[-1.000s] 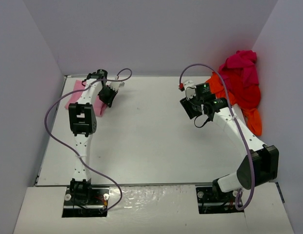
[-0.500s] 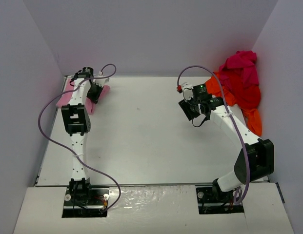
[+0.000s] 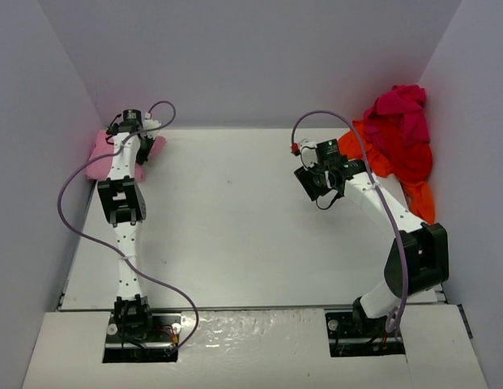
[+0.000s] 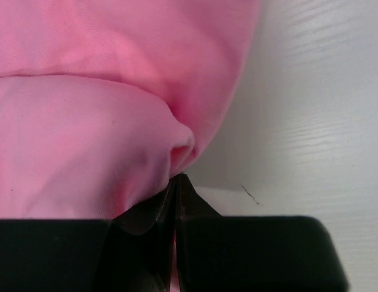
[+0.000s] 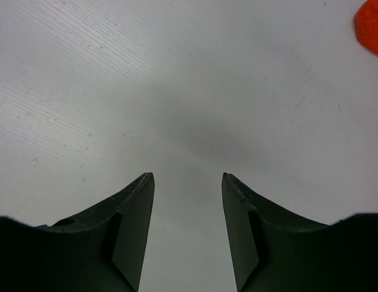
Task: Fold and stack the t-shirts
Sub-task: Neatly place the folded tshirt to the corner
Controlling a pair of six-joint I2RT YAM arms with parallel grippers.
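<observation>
Left gripper (image 4: 175,185): we read it clamped on the light pink t-shirt (image 4: 85,121), upper left of top view | right gripper (image 5: 187,182): jaws parted, empty, above bare table (image 5: 176,73) | orange, red, magenta t-shirt heap (image 3: 401,138): upper right.

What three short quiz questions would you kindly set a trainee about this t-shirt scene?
1. True or false: the right gripper holds an orange shirt.
2. What is the left gripper shut on? A) light pink t-shirt B) a red one C) a magenta one
3. Fill in: the pile of t-shirts lies at the far ___ corner of the table.
Key: 1 false, its jaws stand open and empty; 2 A; 3 right.
</observation>
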